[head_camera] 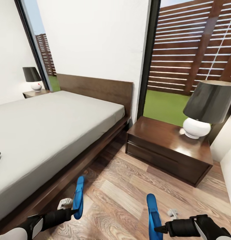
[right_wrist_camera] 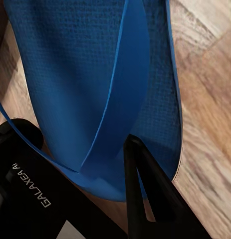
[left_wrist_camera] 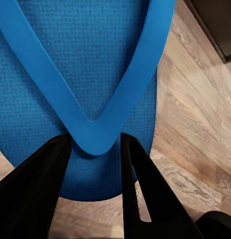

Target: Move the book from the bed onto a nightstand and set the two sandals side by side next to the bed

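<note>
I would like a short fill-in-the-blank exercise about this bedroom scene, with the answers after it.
1. Each hand holds a blue ____.
2. The lamp stands on the ____ beside the bed.
3. The left hand is nearer to the ____ than the right hand.

Missing words: sandal; nightstand; bed

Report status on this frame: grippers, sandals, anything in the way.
Left gripper shut on left sandal, right gripper shut on right sandal. Both held above wood floor beside bed. Nothing blocking the drop spot.
</note>
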Tool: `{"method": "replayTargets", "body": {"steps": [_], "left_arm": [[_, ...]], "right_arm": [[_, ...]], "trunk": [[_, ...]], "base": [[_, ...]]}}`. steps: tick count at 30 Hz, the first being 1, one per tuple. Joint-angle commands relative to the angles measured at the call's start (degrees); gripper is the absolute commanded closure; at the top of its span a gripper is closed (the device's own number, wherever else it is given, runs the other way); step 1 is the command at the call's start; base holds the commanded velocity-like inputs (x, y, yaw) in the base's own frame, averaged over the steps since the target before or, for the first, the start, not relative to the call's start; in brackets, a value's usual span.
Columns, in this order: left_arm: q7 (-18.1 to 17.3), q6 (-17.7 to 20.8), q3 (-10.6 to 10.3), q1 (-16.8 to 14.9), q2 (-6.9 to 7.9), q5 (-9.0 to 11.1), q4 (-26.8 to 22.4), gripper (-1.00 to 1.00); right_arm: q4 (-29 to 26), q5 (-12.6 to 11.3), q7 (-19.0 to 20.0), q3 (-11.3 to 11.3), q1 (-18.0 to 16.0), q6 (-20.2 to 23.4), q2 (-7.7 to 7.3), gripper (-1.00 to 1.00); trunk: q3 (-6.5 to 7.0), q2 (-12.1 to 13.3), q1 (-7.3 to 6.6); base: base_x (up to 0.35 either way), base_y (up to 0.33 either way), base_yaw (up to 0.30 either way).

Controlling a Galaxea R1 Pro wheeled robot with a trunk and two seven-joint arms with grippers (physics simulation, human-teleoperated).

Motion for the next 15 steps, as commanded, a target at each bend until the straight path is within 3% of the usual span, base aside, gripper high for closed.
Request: {"method": "replayTargets", "body": {"steps": [1,15], "left_arm": [[-0.3,0.6,0.6,0.0,-0.02,-0.2,-0.1,1.00],[-0.2,0.6,0.6,0.0,-0.06,-0.2,-0.1,1.00]], "right_arm": [[-0.1,0.3,0.5,-0.5,0.0,0.8,0.03,1.00],[-0.1,0.3,0.5,-0.5,0.0,0.8,0.03,1.00]], "trunk": [[-0.05,0.0,-0.01],[-0.05,0.0,-0.01]], "base": [[0.000,0.000,0.290],[0.000,-0.006,0.290]]}}
